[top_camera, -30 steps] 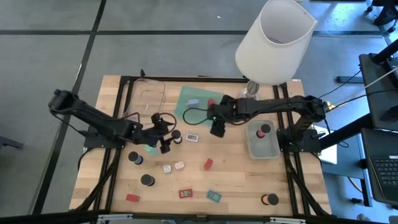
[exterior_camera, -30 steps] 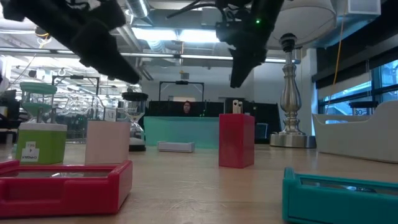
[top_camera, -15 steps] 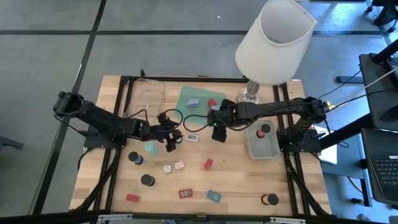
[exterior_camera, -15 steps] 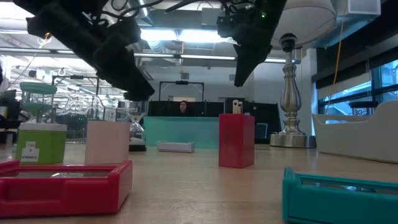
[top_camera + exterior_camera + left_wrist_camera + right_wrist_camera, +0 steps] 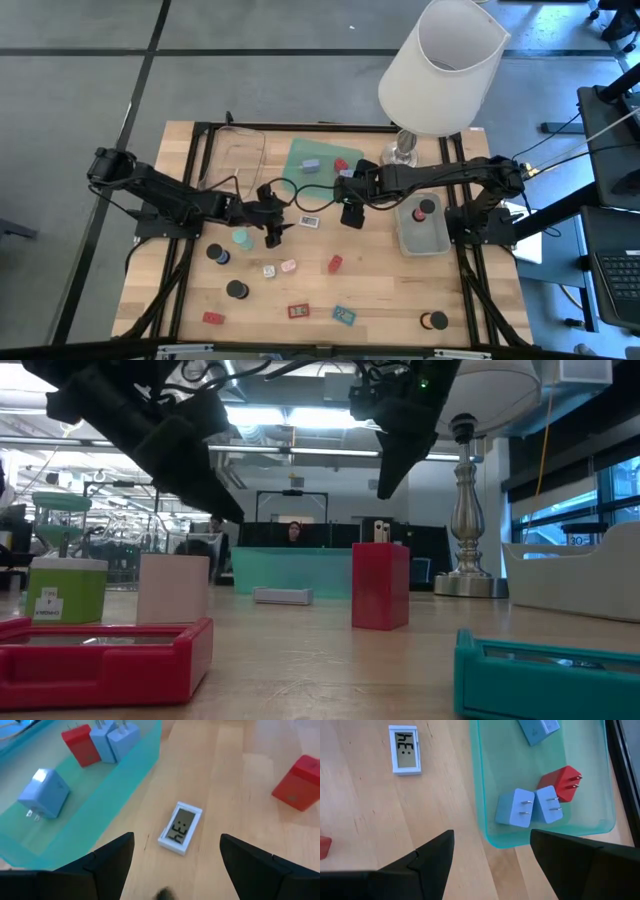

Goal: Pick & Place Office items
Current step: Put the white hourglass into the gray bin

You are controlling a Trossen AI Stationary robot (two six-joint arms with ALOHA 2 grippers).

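1. A small white display [image 5: 180, 828] is seen lying flat on the bench [image 5: 380, 290]; its screen shows dark segment characters, and they cannot be read with certainty.
2. A label is carried on the mint-green piece [image 5: 67, 590] in the low view, but its print is too small to be read.
3. The green tray [image 5: 540, 785] is seen to hold four plug blocks: a red plug block [image 5: 563, 783], touching two lavender-blue blocks [image 5: 530, 807] that sit side by side, with a fourth blue block [image 5: 538, 728] well apart toward the tray's other end.
4. The grey tray [image 5: 422, 228] is shown on the right of the bench, with a dark round cap [image 5: 426, 208] inside it.
5. The clear tray [image 5: 240, 155] is made out beside the green tray.
6. The left gripper [image 5: 175, 862] is held above the bench just beside the display, its fingers [image 5: 107, 862] spread wide, nothing between them.
7. The right gripper [image 5: 490, 860] is held over the near edge of the green tray, fingers apart and nothing held.
8. The remaining office items are seen scattered on the front of the bench: a red block [image 5: 335, 263], flat red rectangle [image 5: 298, 311], teal rectangle [image 5: 344, 315], black round caps [image 5: 236, 290].
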